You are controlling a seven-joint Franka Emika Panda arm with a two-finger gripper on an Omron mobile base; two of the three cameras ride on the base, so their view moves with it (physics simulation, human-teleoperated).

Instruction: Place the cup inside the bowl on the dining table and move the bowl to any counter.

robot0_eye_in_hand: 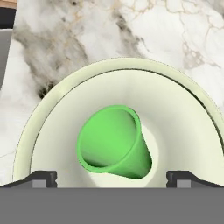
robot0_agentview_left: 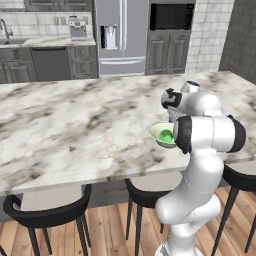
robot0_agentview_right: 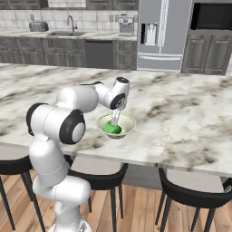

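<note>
The green cup [robot0_eye_in_hand: 113, 140] lies tipped on its side inside the pale cream-green bowl [robot0_eye_in_hand: 131, 65], its mouth turned toward the camera. My gripper [robot0_eye_in_hand: 112, 179] hangs open just above the bowl, one fingertip on each side of the cup and touching nothing. From the right base view the gripper [robot0_agentview_right: 115, 118] points down into the bowl [robot0_agentview_right: 129, 121] over the cup [robot0_agentview_right: 111, 128]. The bowl [robot0_agentview_left: 156, 131] with the cup [robot0_agentview_left: 165, 135] stands near the front edge of the dining table [robot0_agentview_left: 75, 125], partly hidden by my arm.
Black stools [robot0_agentview_left: 47, 212] [robot0_agentview_right: 190, 192] line the table's near edge. The counter [robot0_agentview_right: 54, 33] runs along the back wall with a sink [robot0_agentview_right: 68, 32], a toaster [robot0_agentview_right: 37, 26] and a coffee machine [robot0_agentview_left: 77, 27]. A steel fridge [robot0_agentview_left: 121, 35] stands beside it.
</note>
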